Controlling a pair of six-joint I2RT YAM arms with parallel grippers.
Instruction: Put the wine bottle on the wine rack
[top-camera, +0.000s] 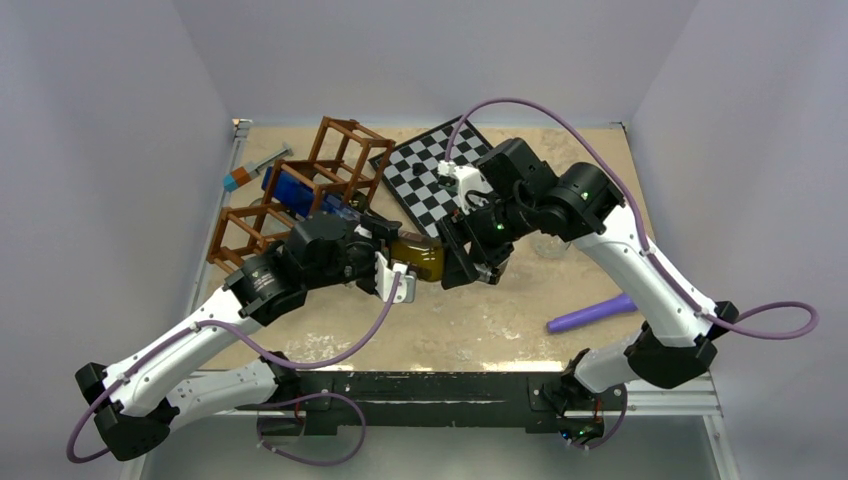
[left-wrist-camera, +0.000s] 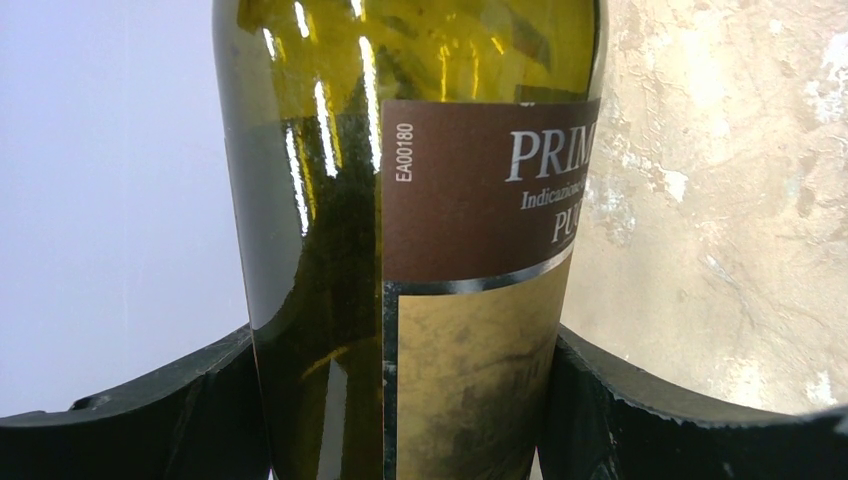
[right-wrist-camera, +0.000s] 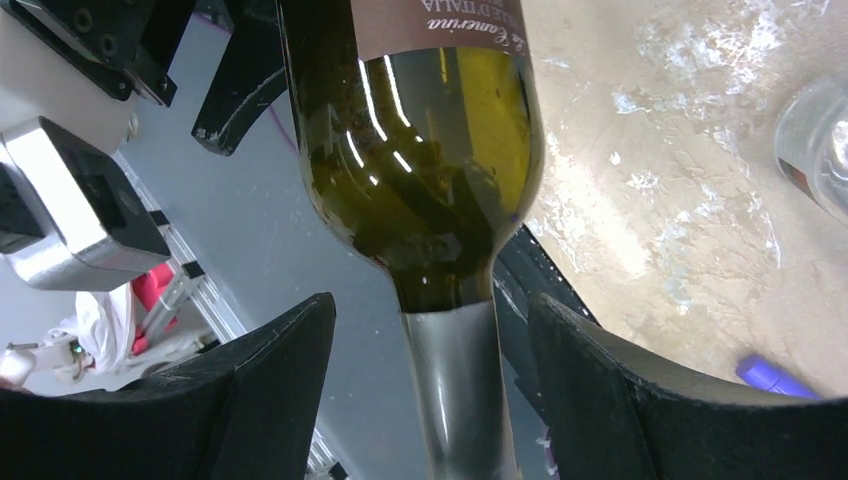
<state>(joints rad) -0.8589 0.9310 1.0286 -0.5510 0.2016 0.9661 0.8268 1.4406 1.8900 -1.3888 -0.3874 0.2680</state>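
Wine bottle (top-camera: 420, 258) sits between the 2 arms over the bench (top-camera: 480, 330), near the wine rack (top-camera: 300, 185) but apart from it. Left claw (left-wrist-camera: 405, 400) pinches its labelled body; right claw (right-wrist-camera: 430, 385) stands spread either side of the neck.

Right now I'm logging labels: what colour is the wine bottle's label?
The label is brown above, tan below a silver stripe; left wrist view shows it best.

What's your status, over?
Left gripper shut on wine bottle body. Right gripper open around its neck. Blue object lying on wine rack.
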